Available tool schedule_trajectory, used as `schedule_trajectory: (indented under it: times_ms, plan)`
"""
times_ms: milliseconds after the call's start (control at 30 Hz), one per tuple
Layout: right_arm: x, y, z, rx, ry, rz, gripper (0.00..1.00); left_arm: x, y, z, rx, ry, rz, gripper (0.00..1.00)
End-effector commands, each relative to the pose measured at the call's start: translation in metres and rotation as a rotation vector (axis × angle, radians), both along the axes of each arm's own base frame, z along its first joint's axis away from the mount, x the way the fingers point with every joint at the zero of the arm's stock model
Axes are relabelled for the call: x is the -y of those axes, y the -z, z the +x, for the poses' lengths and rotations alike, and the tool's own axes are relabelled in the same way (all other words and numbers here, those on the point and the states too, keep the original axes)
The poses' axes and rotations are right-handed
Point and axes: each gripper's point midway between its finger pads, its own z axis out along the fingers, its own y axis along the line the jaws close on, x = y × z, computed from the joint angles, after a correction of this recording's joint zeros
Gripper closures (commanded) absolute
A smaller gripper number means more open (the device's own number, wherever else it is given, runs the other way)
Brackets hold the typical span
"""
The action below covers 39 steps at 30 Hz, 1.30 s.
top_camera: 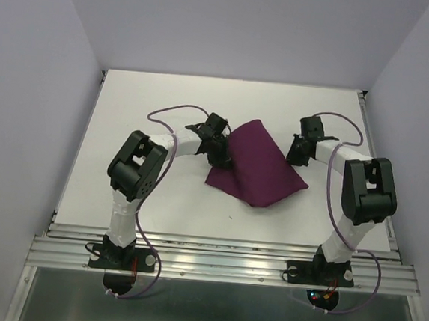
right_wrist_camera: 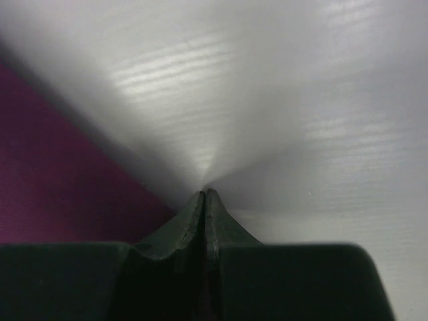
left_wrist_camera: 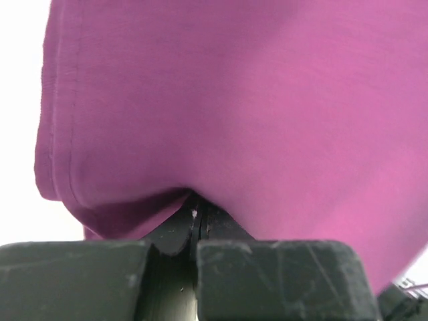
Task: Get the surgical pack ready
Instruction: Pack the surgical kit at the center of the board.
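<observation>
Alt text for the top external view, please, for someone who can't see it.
A dark-purple cloth lies on a white table. The left claw is at the cloth's left edge; the right claw is just off its right corner.

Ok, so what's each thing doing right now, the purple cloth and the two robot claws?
purple cloth: folded, lying on the table, one edge pinched.
left gripper: shut on the purple cloth's edge.
right gripper: shut, holding nothing, over bare table beside the cloth.
</observation>
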Motion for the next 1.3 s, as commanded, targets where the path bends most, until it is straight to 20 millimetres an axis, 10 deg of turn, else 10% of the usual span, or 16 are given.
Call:
schedule_trajectory:
  times_ms: [0, 267, 633, 867, 1267]
  plan:
    - [-0.026, -0.001, -0.018, 0.007, -0.040, 0.155, 0.91, 0.008, 0.015, 0.017, 0.020, 0.028, 0.016, 1.00]
    - [-0.030, 0.003, -0.053, 0.004, 0.028, 0.150, 0.90, 0.026, 0.009, 0.059, 0.081, 0.046, 0.058, 1.00]
    - [0.025, -0.119, -0.017, 0.253, 0.149, -0.120, 0.74, -0.038, -0.058, 0.067, 0.199, -0.068, 0.112, 1.00]
    - [-0.078, -0.158, -0.011, 0.342, -0.018, -0.078, 0.50, -0.080, -0.076, 0.058, 0.207, -0.135, 0.099, 1.00]
    - [-0.171, -0.104, -0.010, 0.227, -0.098, -0.109, 0.48, -0.127, -0.081, 0.050, 0.211, -0.213, 0.100, 1.00]
